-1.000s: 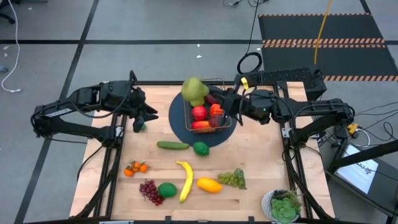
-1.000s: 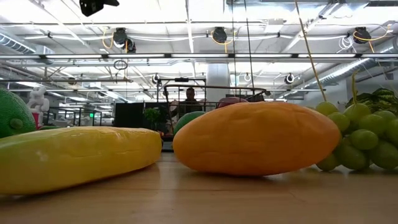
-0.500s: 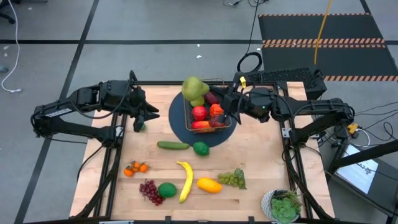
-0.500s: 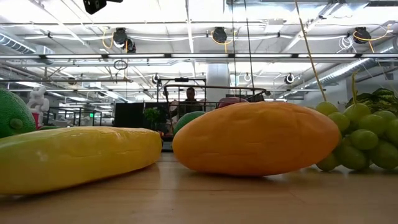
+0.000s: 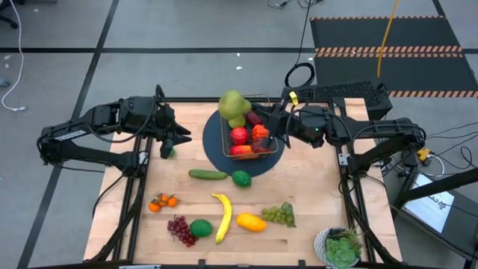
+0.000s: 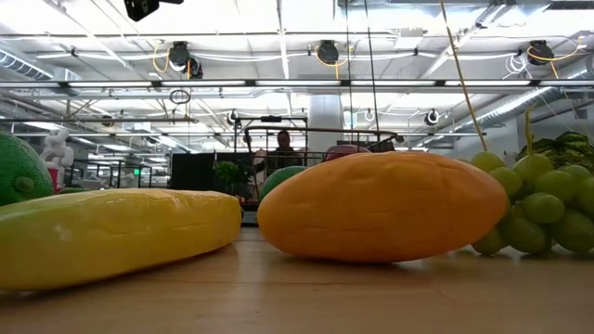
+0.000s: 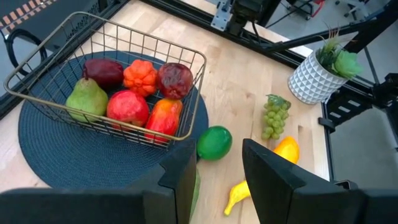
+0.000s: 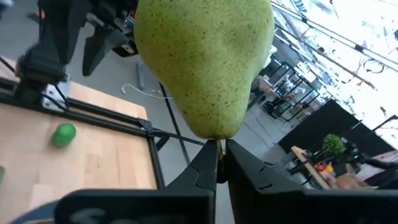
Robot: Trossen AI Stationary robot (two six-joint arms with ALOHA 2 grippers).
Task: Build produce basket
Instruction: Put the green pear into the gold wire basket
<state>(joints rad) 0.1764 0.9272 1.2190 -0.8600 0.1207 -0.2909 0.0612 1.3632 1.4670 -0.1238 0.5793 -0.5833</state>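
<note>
The wire basket (image 7: 186, 59) stands on a round dark-blue mat (image 5: 216, 153) at the table's far middle. It holds red apples, an orange fruit and, in the left wrist view, a green pear (image 7: 87, 102). My right gripper (image 8: 219, 149) comes in from the right above the basket, shut on another green pear (image 5: 234, 107). My left gripper (image 7: 217, 168) hovers left of the mat, open, nothing between its fingers. A lime (image 5: 169, 152) lies on the table below it. My right gripper pinches the pear's stem (image 8: 219, 144) between its two fingers. The fingers reach in about level from the table's right side. The pear (image 8: 205, 62) sticks out beyond the fingertips, wide end away from them, lifted clear over the basket's far left corner.
On the near half of the table lie a cucumber (image 5: 208, 175), a lime (image 5: 240, 178), oranges (image 5: 162, 201), purple grapes (image 5: 179, 229), a banana (image 5: 222, 217), a mango (image 5: 251, 222) and green grapes (image 5: 278, 215). A potted plant (image 5: 340, 246) stands at the near right corner.
</note>
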